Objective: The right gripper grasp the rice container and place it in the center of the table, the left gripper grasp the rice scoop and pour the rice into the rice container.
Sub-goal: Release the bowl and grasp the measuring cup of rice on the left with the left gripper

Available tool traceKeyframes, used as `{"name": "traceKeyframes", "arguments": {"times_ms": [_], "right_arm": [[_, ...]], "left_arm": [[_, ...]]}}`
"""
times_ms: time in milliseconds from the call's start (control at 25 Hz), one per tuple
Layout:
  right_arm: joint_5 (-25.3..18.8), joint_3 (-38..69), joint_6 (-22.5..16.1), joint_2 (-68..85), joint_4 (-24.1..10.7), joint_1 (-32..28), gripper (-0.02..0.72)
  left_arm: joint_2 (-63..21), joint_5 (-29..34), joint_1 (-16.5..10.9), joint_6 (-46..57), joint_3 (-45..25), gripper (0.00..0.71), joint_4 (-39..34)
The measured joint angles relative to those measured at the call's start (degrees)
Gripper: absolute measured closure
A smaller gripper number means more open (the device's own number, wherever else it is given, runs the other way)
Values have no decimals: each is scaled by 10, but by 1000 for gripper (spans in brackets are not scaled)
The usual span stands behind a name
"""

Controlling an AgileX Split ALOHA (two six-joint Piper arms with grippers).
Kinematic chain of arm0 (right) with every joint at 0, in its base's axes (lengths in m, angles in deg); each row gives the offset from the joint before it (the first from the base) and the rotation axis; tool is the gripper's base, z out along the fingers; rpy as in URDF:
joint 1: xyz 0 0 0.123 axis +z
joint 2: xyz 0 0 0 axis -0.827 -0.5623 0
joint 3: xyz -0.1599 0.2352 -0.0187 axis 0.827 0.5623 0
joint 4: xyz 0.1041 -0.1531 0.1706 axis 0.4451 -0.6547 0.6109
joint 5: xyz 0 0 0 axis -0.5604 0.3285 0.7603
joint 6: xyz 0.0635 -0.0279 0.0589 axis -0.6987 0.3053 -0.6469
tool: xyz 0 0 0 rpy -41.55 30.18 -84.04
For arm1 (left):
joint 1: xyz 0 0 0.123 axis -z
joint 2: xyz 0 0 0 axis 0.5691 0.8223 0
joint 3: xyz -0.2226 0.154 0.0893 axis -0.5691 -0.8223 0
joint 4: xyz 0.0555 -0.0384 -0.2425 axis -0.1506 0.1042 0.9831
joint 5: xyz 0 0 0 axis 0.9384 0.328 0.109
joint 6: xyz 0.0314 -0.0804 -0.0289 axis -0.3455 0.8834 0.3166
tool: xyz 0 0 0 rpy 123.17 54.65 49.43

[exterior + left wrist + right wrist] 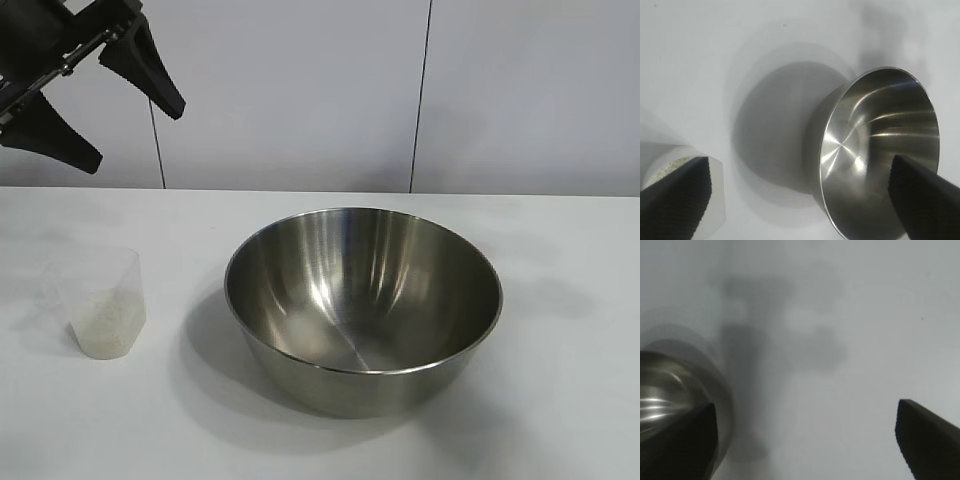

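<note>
- My left gripper point(95, 105) is hanging up in the top-left corner of the exterior view, well above the table point(560, 400). Fingers spread wide, nothing between them.
- From its wrist cam I see both black fingers point(675, 197) at the frame edges, with the scoop point(685, 185) partly behind 1 of them and the bowl point(880, 150) partly behind the other. It's not touching either.
- My right gripper point(807, 440) doesn't show in the exterior view at all. Its wrist cam has the 2 fingertips point(925, 440) far apart with only bare table between them, so it's wide open and holding nothing. A bit of the bowl's rim point(670, 390) peeks in beside 1 finger, clear of it.
- The bowl sits upright about mid-table, a little right of center in the exterior view. Shiny inside, and I can't see any grains in it.
- The scoop stands upright on the table to the bowl's left, near it but not touching.
- The rice point(105, 320) is a pale heap in the bottom of the scoop, filling maybe the lower half.
</note>
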Motion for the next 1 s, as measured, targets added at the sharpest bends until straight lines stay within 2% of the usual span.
{"name": "traceKeyframes", "arguments": {"times_ms": [160,360,720,880,1000], "right_arm": [[-8,0,5,83,31,0,42],[-12,13,15,196,44,0,42],[81,192,22,437,50,0,42],[146,264,26,539,20,1,42],[177,302,26,582,-6,17,42]], "left_arm": [[0,0,0,0,0,20,0],[0,0,0,0,0,20,0],[0,0,0,0,0,20,0],[0,0,0,0,0,20,0],[0,0,0,0,0,20,0]]}}
